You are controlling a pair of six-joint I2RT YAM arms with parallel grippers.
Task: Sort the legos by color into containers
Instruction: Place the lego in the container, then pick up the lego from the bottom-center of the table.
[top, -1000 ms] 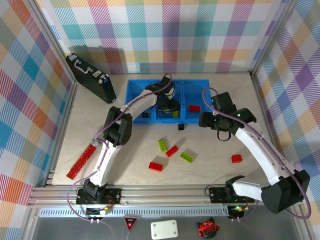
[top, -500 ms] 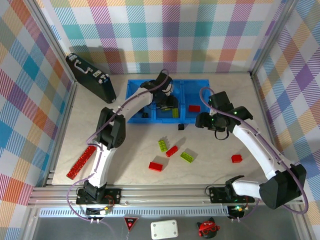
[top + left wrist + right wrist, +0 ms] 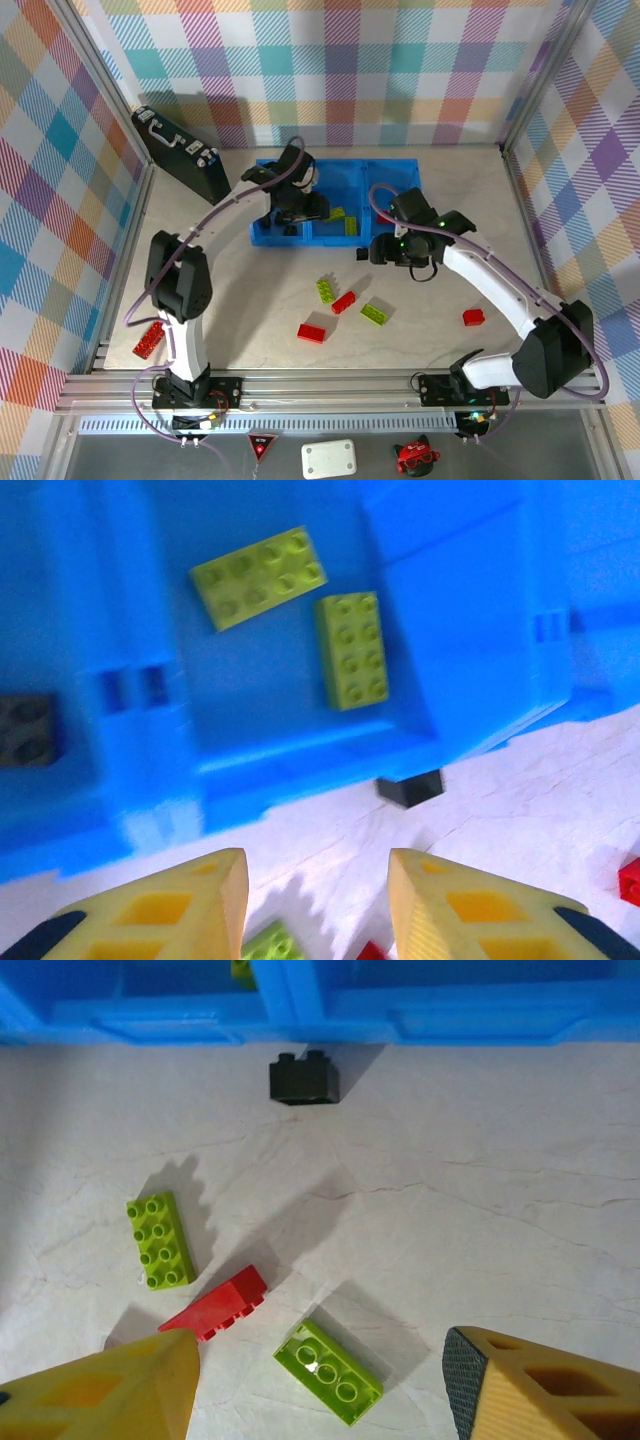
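Observation:
The blue bin (image 3: 400, 166) stands at the back of the table. Two lime legos (image 3: 258, 577) lie in its middle compartment (image 3: 352, 650), and a black lego (image 3: 25, 728) lies in the left one. My left gripper (image 3: 300, 214) hovers over the bin's front wall, open and empty (image 3: 318, 900). A black lego (image 3: 303, 1078) sits on the table against the bin front (image 3: 300, 1020). Further forward lie a lime lego (image 3: 160, 1239), a red one (image 3: 215, 1305) and another lime one (image 3: 328, 1358). My right gripper (image 3: 320, 1385) hangs wide open above them (image 3: 384, 249).
A red lego (image 3: 311, 333) lies nearer the front and another (image 3: 473, 317) lies inside the bend of my right arm. A long red piece (image 3: 150, 340) lies at the left edge. A black briefcase (image 3: 182, 155) leans at the back left. Patterned walls close in the table.
My left gripper moved left from the middle compartment toward the left one, and its arm swung left. My right gripper shifted left toward the loose legos in front of the bin.

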